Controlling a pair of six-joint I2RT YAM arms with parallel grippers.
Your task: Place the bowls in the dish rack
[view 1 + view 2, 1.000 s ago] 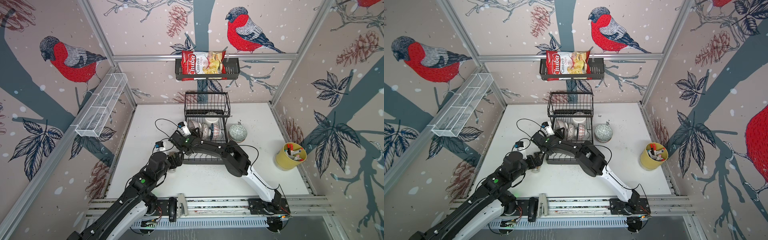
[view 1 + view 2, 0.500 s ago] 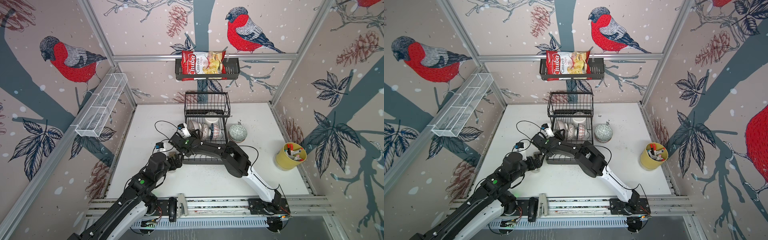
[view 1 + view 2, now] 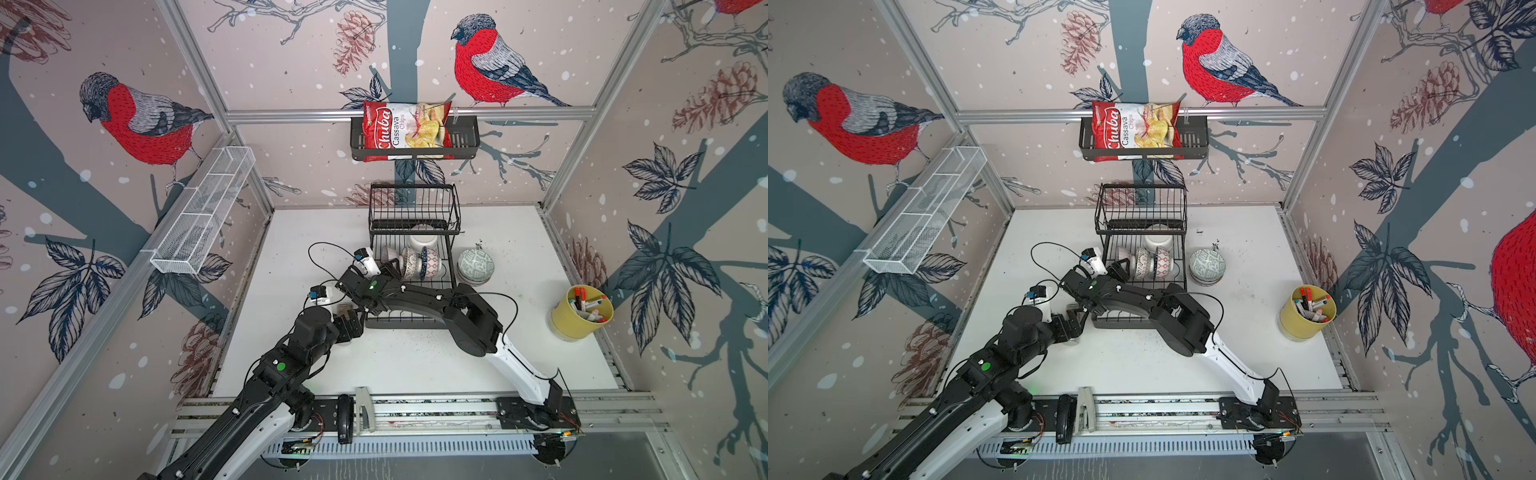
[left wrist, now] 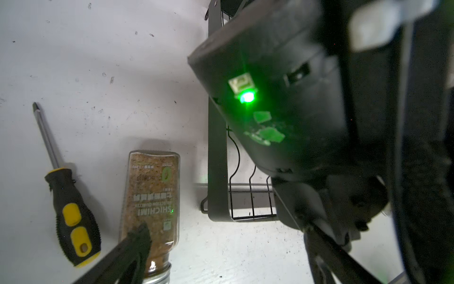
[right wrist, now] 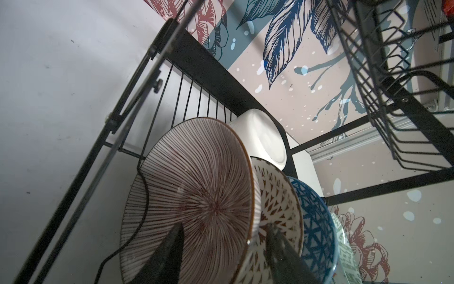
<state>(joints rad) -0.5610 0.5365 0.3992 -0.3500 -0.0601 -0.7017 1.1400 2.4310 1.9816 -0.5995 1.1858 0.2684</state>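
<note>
Step in hand, as I judge it: letting go of the striped bowl (image 5: 196, 196) in the rack (image 5: 221, 71)'s lower tier. The right gripper (image 5: 224, 228) straddles its rim, 1 finger (image 5: 170, 250) in front of the bowl's hollow, the other behind the rim, against the triangle-patterned bowl (image 5: 277, 196) side. The gap is far wider than the rim, so nothing is clamped. To do it well: spread fully, check the bowl leans settled on the wires, then back out straight along the fingers without hooking the rim or nudging the neighbour.

The striped bowl stands on edge, with fine brown lines fanning from its centre and a brown rim. Beyond the fingers come the triangle-patterned one, a blue bowl (image 5: 317, 216) and, further off, a white bowl (image 5: 265, 140). A green-grey bowl (image 3: 476, 266) sits on the table (image 3: 415, 357) outside the rack, well apart from both grippers. The left gripper (image 4: 227, 231) hangs wide and empty over a spice bottle (image 4: 149, 191)
</note>
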